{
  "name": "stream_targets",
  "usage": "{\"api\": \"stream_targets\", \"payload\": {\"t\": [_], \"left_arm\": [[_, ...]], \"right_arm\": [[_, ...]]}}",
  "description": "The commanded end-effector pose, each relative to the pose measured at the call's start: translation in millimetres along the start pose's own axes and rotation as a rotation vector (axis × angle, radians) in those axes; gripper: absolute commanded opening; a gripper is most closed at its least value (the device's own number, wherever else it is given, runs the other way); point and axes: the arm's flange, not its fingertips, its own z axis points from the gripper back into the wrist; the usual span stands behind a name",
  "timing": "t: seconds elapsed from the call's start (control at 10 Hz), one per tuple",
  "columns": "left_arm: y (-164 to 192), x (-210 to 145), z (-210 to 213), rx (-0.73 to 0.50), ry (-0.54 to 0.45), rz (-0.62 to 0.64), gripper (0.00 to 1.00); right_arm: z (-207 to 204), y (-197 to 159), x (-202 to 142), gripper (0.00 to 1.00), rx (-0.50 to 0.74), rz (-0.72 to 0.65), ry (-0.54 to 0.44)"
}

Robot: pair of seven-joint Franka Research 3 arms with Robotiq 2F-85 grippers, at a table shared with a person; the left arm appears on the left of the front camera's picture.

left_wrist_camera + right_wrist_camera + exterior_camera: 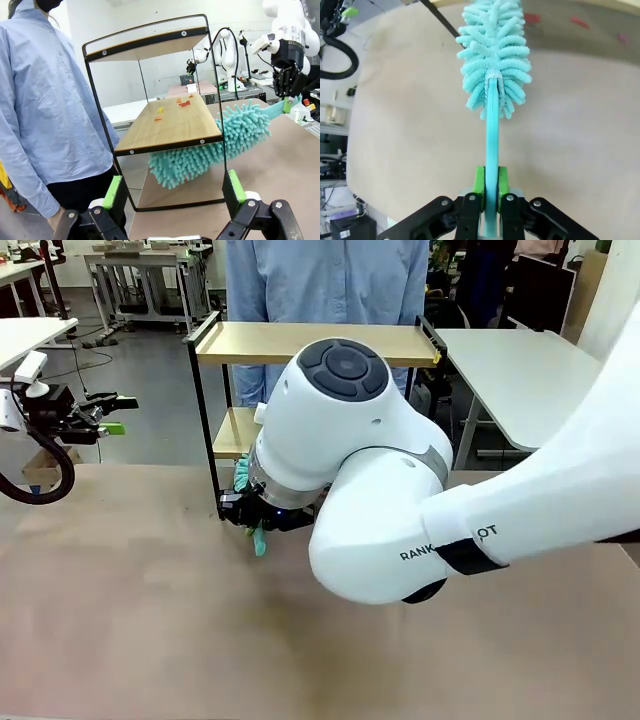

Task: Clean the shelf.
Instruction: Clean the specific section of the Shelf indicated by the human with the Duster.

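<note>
With the shelf (320,342) at the table's 12 o'clock, the right gripper (491,181) clamped the duster (492,65), head below the lower board, while the left gripper (174,187) gaped empty; sweeping seemingly needed raising it onto the crumbs (182,103).

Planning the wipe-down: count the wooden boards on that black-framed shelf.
2. The top board is uppermost; the lower board sits beneath it, littered with small scraps. None looks hidden.

A person in a light blue shirt (325,280) stands beyond the brown counter (150,620), with a white table (520,370) near them.
</note>
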Motion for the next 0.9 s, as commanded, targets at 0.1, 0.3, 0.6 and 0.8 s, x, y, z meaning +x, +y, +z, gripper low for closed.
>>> {"api": "stream_targets", "payload": {"t": [0.1,0.3,0.6,0.8], "left_arm": [[0.2,3.3,-0.9,0.0,0.004,-0.011,1.0],[0.2,3.3,-0.9,0.0,0.004,-0.011,1.0],[0.2,3.3,-0.9,0.0,0.004,-0.011,1.0],[0.2,3.3,-0.9,0.0,0.004,-0.011,1.0]], "right_arm": [[-54.9,43.6,23.1,0.13,-0.028,0.007,-0.035],[-77.4,49.3,32.7,0.13,-0.079,-0.001,0.014],[-95.9,47.3,36.3,0.13,-0.144,-0.021,0.075],[-96.7,47.7,36.4,0.13,-0.153,0.012,0.138]]}}
